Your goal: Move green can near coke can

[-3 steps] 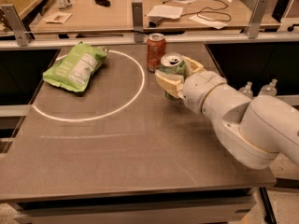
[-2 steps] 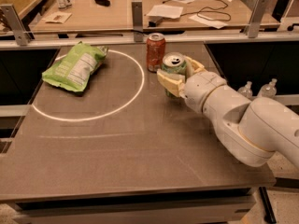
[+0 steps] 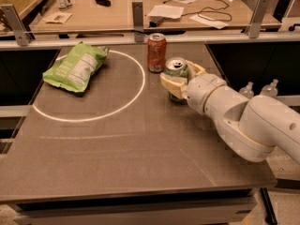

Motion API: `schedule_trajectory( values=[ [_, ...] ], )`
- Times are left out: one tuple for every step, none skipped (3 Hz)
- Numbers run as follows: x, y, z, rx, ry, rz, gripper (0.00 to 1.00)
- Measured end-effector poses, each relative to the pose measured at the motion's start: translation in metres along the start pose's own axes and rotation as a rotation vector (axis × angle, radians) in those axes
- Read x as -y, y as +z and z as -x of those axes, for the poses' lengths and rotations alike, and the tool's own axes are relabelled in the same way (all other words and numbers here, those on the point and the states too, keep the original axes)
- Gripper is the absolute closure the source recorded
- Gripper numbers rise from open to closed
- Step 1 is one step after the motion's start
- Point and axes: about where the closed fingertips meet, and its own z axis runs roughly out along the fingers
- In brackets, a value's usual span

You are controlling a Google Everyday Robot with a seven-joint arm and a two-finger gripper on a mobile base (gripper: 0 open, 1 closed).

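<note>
The green can point(image 3: 176, 71) stands upright on the dark table point(image 3: 122, 144), right of centre near the far edge. My gripper point(image 3: 178, 80) is shut on the green can, with its cream fingers point(image 3: 170, 85) wrapped around the can's body from the right. The coke can point(image 3: 156, 53), red-orange with a silver top, stands upright just behind and left of the green can, a small gap between them. My white arm point(image 3: 243, 121) reaches in from the lower right.
A flat green chip bag point(image 3: 76, 67) lies at the far left, across a white circle point(image 3: 89, 86) drawn on the table. A metal rail point(image 3: 140, 36) runs along the far edge, with a cluttered desk behind. Bottles point(image 3: 260, 89) stand off the right side.
The gripper and green can have moved slightly down and away from the coke can.
</note>
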Motion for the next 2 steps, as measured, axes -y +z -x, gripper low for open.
schedule_trajectory(
  values=[
    [0.015,0.002,-0.010,-0.023,0.028,-0.034,1.00],
    [0.030,0.007,-0.010,-0.007,0.064,-0.067,1.00]
  ],
)
